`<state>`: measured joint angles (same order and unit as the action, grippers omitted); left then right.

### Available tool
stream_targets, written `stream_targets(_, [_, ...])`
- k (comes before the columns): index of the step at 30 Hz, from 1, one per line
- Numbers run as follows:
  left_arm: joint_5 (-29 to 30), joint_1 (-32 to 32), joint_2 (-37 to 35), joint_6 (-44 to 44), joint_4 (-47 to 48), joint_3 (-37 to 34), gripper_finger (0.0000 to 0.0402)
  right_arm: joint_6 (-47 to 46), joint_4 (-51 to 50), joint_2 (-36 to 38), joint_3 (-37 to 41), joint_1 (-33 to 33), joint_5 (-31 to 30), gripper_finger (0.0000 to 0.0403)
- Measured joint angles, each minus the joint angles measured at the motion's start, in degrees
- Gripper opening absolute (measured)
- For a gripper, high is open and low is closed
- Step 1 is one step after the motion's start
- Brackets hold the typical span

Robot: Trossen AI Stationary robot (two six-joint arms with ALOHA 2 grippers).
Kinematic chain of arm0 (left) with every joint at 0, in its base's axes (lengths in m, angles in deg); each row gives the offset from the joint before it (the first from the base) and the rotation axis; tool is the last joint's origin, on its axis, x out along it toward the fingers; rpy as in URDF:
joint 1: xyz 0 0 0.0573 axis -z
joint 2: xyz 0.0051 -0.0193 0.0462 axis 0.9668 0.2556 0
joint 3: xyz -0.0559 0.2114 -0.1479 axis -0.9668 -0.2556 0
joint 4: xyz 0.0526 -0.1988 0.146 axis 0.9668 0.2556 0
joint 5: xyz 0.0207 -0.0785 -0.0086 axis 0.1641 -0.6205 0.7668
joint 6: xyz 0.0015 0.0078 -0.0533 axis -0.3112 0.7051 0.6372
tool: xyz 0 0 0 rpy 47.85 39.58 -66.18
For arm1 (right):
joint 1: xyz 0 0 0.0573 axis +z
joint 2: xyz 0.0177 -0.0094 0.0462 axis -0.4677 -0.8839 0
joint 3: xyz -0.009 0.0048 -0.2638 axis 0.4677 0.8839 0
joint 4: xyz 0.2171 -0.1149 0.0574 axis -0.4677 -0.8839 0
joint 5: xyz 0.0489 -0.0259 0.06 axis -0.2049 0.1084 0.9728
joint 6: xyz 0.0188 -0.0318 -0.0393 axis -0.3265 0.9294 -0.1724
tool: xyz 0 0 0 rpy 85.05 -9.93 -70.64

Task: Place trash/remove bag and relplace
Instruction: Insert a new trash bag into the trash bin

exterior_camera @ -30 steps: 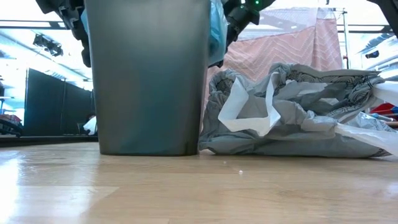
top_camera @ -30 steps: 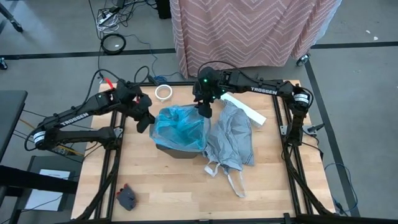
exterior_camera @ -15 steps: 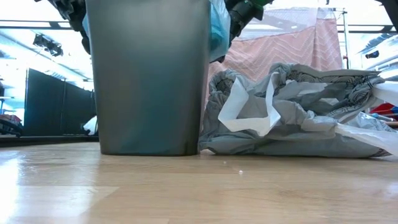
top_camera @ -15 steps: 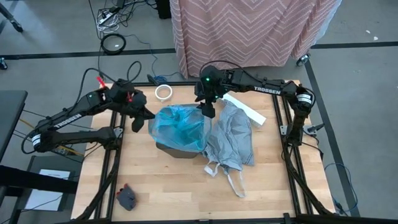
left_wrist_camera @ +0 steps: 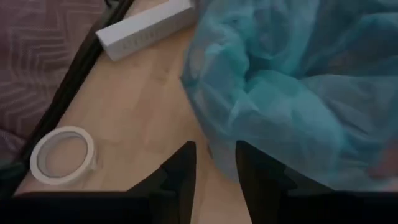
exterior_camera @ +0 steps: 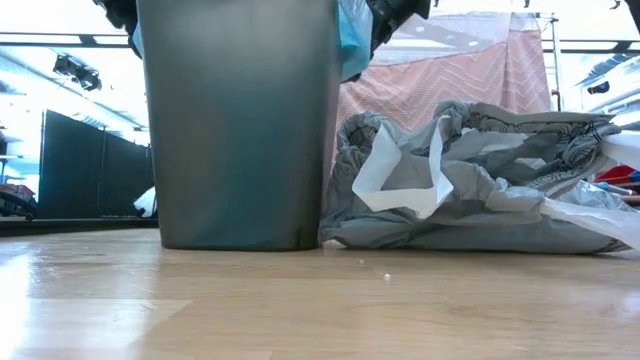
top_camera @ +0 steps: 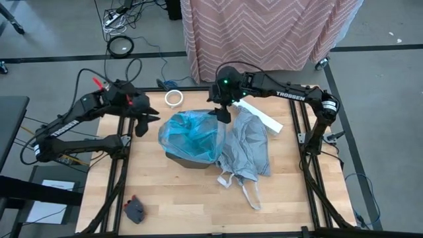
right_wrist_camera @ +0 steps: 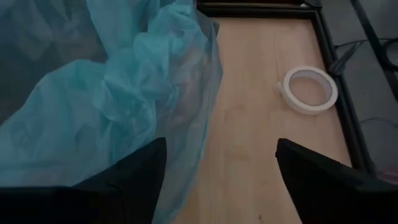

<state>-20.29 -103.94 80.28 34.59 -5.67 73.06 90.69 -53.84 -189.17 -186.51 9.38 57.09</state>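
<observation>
A translucent turquoise bag [top_camera: 192, 135] is draped over the top of a dark grey bin [exterior_camera: 240, 120] in the middle of the table. The crinkly light grey bag [top_camera: 246, 149] lies slumped on the table against the bin's right side, its loop handles toward the near edge. My left gripper [top_camera: 142, 124] hovers open just left of the turquoise bag [left_wrist_camera: 298, 81]. My right gripper [top_camera: 223, 114] hovers open above the bag's far right edge [right_wrist_camera: 106, 93]. Neither touches the bag. No loose trash shows.
A white tape ring [top_camera: 174, 98] lies at the far edge between the two arms. A long white box [top_camera: 259, 114] lies far right, beside the grey bag. A small dark lump [top_camera: 135, 209] sits at the near left corner. Bare wood shows near the front edge.
Both grippers have risen; in the low view they have almost left the top of the picture. My left gripper has also drawn back from the bin toward the table's left edge. The bags and the bin have stayed in place.
</observation>
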Motion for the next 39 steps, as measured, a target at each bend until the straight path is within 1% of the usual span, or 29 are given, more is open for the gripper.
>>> stream_targets(4, [-1.7,1.1,0.0,-5.2,3.5,3.7,0.0122,0.0,0.2,0.4,0.0,0.0,-0.4,0.0298])
stream_targets(6, [-2.8,2.5,0.0,-5.9,4.6,4.7,0.0121,0.0,0.0,0.4,0.0,0.0,-0.4,0.0298])
stream_targets(10, [-6.8,5.7,0.4,-5.9,5.0,4.9,0.0123,0.4,0.1,0.4,0.0,0.0,-0.5,0.0298])
stream_targets(13, [-6.8,8.0,1.0,-4.7,3.9,4.9,0.0123,0.9,0.2,0.5,0.0,-0.4,-1.7,0.0301])
stream_targets(16, [-4.3,9.1,1.1,-4.3,3.8,4.9,0.0123,1.0,0.3,0.8,0.0,-1.6,-3.8,0.0302])
stream_targets(20, [-3.8,9.4,1.0,-3.4,3.8,4.9,0.0123,-0.7,0.1,1.0,0.0,-2.6,-3.8,0.0297])
stream_targets(23, [-4.5,9.4,1.0,-0.7,3.9,4.9,0.0123,-1.2,-1.7,2.6,-0.1,-2.5,-3.0,0.0295])
stream_targets(25, [-6.2,9.4,0.9,0.4,4.0,4.9,0.0123,-1.1,-2.6,4.3,-0.2,-2.1,-3.0,0.0295])
stream_targets(28, [-9.0,9.8,1.0,-0.2,3.3,4.9,0.0122,-2.6,-4.4,7.2,-0.3,-1.5,-2.9,0.0295])
stream_targets(30, [-9.7,11.4,1.0,-3.3,3.3,4.9,0.0122,-4.2,-4.7,8.8,-0.3,-1.1,-2.9,0.0294])
stream_targets(34, [-7.8,15.6,1.3,-10.8,3.4,4.9,0.0122,-6.2,-5.0,11.0,-0.3,0.0,-2.9,0.0295])
stream_targets(39, [0.8,18.0,2.6,-19.2,4.0,4.9,0.0122,-8.2,-5.1,11.4,-0.3,1.6,-2.9,0.0293])
